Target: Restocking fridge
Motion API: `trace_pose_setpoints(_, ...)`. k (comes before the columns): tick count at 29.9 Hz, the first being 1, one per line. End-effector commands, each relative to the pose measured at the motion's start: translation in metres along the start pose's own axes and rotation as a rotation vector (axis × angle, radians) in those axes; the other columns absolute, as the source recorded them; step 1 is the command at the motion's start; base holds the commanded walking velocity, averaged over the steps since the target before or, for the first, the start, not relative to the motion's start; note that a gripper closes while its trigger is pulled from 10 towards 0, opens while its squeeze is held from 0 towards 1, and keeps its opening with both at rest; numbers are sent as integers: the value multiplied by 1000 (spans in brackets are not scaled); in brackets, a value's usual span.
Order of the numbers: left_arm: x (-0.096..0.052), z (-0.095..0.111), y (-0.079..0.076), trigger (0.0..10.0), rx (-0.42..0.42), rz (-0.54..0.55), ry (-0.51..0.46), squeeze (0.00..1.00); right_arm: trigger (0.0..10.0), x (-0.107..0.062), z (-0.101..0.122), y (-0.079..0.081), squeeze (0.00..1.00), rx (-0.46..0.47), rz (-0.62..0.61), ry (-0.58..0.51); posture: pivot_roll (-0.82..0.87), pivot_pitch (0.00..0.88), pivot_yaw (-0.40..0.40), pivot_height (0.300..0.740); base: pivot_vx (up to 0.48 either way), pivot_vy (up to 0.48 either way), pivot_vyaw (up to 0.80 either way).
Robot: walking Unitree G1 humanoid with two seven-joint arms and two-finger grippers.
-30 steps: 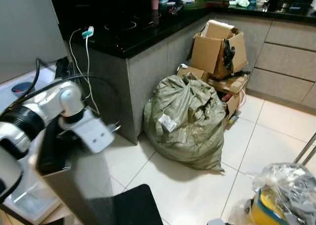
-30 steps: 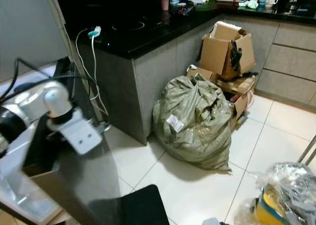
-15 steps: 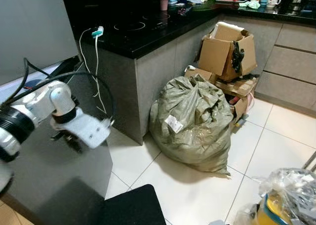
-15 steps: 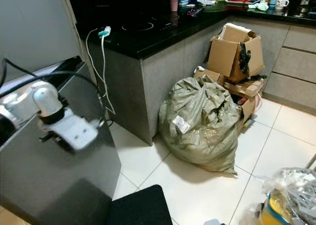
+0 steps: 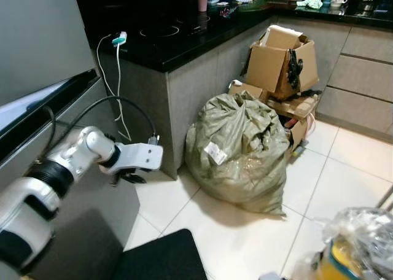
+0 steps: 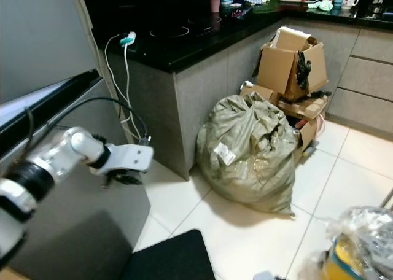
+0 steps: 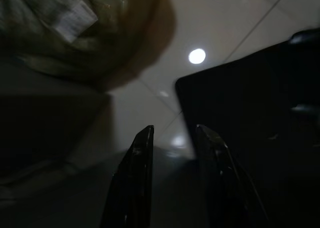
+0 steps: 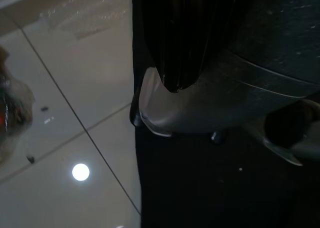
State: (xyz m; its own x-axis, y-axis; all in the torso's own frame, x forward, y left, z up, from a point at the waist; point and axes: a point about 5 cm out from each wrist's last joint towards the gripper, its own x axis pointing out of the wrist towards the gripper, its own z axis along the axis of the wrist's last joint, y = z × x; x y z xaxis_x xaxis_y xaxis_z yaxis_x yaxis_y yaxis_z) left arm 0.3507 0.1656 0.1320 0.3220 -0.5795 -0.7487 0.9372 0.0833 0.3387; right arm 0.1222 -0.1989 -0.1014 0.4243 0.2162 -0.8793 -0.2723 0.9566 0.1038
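The grey fridge (image 5: pixel 37 40) stands at my left, its lower drawer front (image 5: pixel 86 231) pushed in, with a dark gap (image 5: pixel 46 111) left under the upper door. My left arm reaches across that front. The left gripper (image 5: pixel 130 177) hangs at the drawer's right edge, above the tiles. Its two black fingers (image 7: pixel 137 178) stand a little apart with nothing between them in the left wrist view. The right wrist view is dark; the right gripper (image 8: pixel 175 63) hangs idle over the black mat.
A stuffed green sack (image 5: pixel 236 151) lies on the tiles against the black-topped counter (image 5: pixel 178 37). Open cardboard boxes (image 5: pixel 279 59) are stacked behind it. A white charger cable (image 5: pixel 116 65) dangles beside the fridge. A black mat (image 5: pixel 163 258) lies at my feet, a crumpled plastic bag (image 5: pixel 359 237) at right.
The fridge drawer, open one second ago with its inside showing, has been pushed in. My left arm swung down and forward along its front. The camera shifted slightly.
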Motion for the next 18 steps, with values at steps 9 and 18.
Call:
trace_pose_setpoints(9,73,-74,-100,10000,-704,181,91,0,10000,-2,-19,8,0,17,34,70,-62,32,48,740,0,0,800)
trace_pose_setpoints(18,76,-132,-210,10000,-1081,281,381,0,10000,-1,-18,9,0,10,40,69,-64,27,41,740,0,0,797)
